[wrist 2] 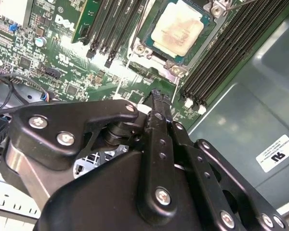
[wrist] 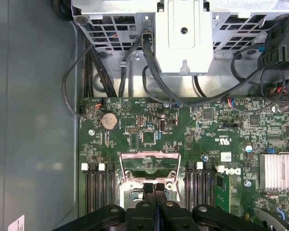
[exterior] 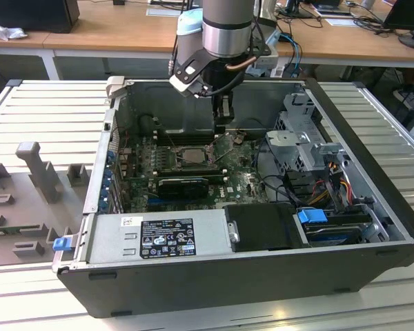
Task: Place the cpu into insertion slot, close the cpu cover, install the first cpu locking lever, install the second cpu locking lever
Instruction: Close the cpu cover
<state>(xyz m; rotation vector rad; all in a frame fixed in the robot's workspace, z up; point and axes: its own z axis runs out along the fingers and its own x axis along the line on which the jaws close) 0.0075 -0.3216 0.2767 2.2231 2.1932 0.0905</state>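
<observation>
Your gripper (wrist 2: pixel 156 96) hung low inside the case (exterior: pixel 193 276), fingers pinched tight together with nothing between them. The cpu (wrist 2: pixel 179 29) lay flat in the slot (wrist 2: pixel 171 65), just ahead of your fingertips and clear of them. In the first wrist view the cover (wrist: pixel 147 155) stood raised off the slot, right in front of those closed tips. Whether you were touching its frame, I couldn't tell. Cpu seated and the cover not yet down over it.
</observation>
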